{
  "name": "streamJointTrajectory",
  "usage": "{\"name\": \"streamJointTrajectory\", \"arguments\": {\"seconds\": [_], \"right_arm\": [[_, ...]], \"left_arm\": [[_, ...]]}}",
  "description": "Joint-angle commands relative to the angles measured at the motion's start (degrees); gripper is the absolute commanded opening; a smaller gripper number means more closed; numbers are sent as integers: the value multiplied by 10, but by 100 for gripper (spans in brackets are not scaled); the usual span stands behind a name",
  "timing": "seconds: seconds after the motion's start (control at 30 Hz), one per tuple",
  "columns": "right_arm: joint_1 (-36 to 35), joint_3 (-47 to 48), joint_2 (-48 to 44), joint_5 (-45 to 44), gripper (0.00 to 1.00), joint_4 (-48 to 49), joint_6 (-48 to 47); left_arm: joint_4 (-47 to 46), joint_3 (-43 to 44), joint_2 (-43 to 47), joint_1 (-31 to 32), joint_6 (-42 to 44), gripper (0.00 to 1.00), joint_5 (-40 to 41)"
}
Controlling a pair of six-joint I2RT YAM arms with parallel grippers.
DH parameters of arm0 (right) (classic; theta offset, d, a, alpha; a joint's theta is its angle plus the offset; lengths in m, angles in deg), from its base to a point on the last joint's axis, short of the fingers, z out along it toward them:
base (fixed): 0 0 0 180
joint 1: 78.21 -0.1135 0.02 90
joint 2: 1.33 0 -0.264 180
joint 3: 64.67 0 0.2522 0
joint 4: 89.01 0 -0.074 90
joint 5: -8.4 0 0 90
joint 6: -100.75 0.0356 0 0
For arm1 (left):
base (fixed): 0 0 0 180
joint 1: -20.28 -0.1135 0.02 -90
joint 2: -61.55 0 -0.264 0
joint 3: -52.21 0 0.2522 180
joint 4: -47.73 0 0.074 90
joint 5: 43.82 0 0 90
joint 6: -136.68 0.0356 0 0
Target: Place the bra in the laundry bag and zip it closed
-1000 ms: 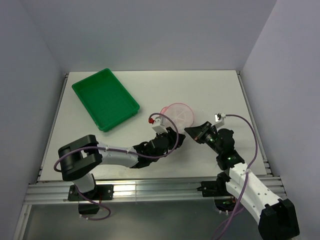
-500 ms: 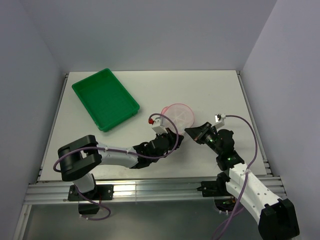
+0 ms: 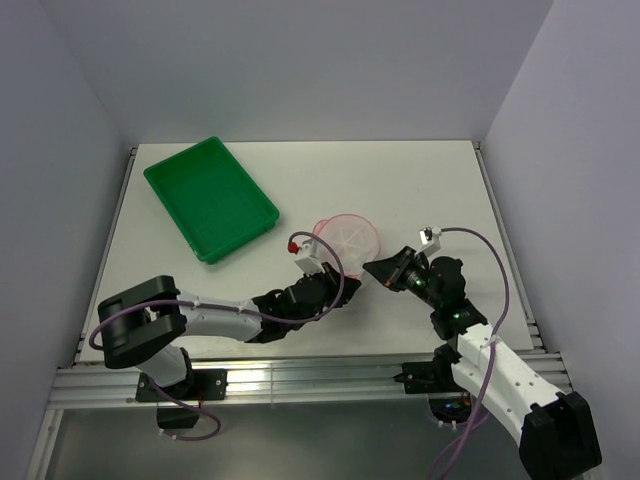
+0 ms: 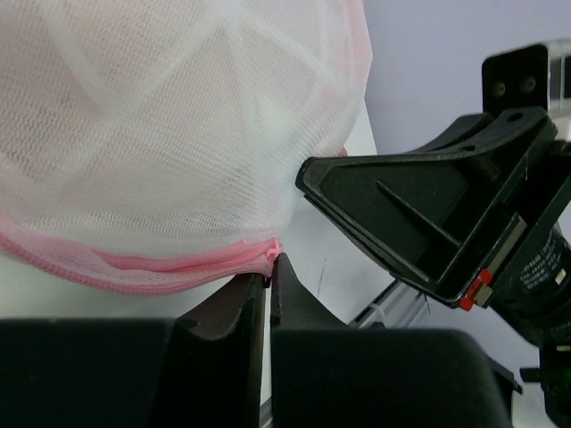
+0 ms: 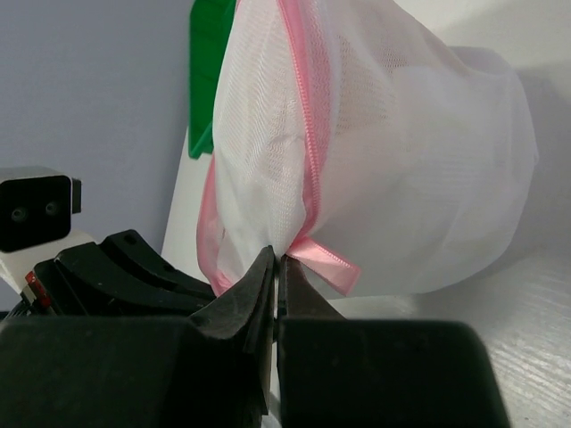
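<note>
Two grippers meet on one small thing near the middle of the white surface [image 3: 420, 180]. Nearest us, the left gripper [image 4: 268, 267] has its fingers pressed almost together. Caught at their tips is the pink zip seam [image 4: 178, 272] of the round white mesh laundry bag with pink edging [image 4: 134, 107]. Just beside it, the right gripper [image 5: 279, 265] is likewise pressed together, pinching a small pink ribbon tab [image 5: 328, 260] at the foot of the zip line. The laundry bag sits between the two, tipped so that its zip runs upward in the right wrist view. Through the mesh we make out only a pale mass. We judge it to be the soft whitish bra [image 4: 268, 125], inside the bag, though the weave blurs it. We cannot tell how far the zip is run.

We see several risks from here. Both holds are thin pinches on narrow tape, so a firm pull may slide one off. If the two pulls are poorly opposed, the light bag may drag or roll instead of the slider travelling. A strap or fold lying near the seam could jam the teeth. The grippers are very near each other, so a loose move could knock them together. Farther back, the green rectangular plastic tray [image 3: 210, 198] lies well apart and poses no hazard.
</note>
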Motion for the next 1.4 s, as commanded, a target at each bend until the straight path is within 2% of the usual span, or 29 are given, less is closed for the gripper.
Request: {"name": "streamJointTrajectory", "arguments": {"seconds": [0.0,0.37,0.53,0.63,0.73,0.9,1.07,1.1,1.17,1.2,1.23,1.3,1.37], "right_arm": [[3,34,23,-17,0,-44,-58],[46,67,74,31,0,-48,-105],[54,65,74,62,0,-19,-108],[56,67,76,49,0,-24,-110],[69,78,101,55,0,-24,-103],[75,117,151,68,0,-19,-103],[74,211,214,52,0,-90,-145],[73,222,221,49,11,-95,-147],[69,247,235,47,44,-101,-145],[64,254,236,48,71,-107,-146],[48,267,233,44,81,-117,-154],[30,269,213,5,89,-154,-159],[10,230,157,-22,90,-156,-144]], "left_arm": [[-36,-32,50,3,-4,0,-26],[-22,-117,139,-30,6,0,-39],[-39,-143,146,-45,8,0,-67],[-39,-146,150,-53,18,0,-75],[-24,-158,174,-61,29,0,-58],[74,-162,237,-67,73,0,6],[114,-157,272,-67,127,0,36],[99,-155,270,-67,132,0,24],[70,-149,252,-67,138,0,2],[44,-140,242,-66,137,0,-13],[28,-135,233,-65,134,0,-16],[-15,-126,204,-65,120,0,-17],[-72,-115,172,-65,119,0,-12]]}}
